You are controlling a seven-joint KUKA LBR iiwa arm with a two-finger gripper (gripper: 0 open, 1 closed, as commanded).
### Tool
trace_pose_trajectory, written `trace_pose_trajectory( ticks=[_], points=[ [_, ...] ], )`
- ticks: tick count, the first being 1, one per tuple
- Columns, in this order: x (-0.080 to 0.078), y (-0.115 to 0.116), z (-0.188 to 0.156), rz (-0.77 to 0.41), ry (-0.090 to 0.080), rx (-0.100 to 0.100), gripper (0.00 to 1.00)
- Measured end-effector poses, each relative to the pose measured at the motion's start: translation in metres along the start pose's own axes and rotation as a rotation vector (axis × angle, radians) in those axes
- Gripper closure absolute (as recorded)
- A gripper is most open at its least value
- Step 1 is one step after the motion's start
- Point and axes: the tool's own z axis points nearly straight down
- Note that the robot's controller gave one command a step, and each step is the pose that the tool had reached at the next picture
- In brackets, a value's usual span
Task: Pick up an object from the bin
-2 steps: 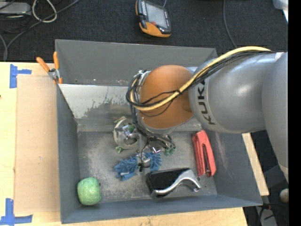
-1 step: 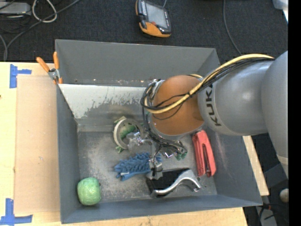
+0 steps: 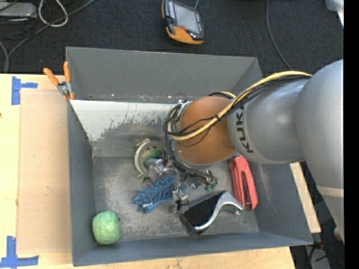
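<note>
Gripper (image 3: pixel 178 190) is hanging low over the middle of the bin's (image 3: pixel 78 167) floor, beneath the arm's orange cover (image 3: pixel 205 130). Whether it is standing open or closed cannot be told from this angle. It is sitting right at the near end of a blue ridged plastic piece (image 3: pixel 152 195), which is lying flat and stretching away toward 8 o'clock from the gripper. A green ball (image 3: pixel 106 227) is resting far off at 8 o'clock, near the bin's front corner. A whitish ring (image 3: pixel 145 154) with something green inside is lying at 10 o'clock. A black-and-silver handled tool (image 3: pixel 208 212) is lying just beside at 4 o'clock, and a red flat object (image 3: pixel 244 182) is lying at 3 o'clock.
</note>
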Motion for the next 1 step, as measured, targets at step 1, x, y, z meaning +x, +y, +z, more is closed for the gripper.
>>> trace_pose_trajectory(
  ticks=[1],
  points=[
    [0.0104, -0.0061, 0.004, 0.086, 0.014, -0.001, 1.0]
  ],
)
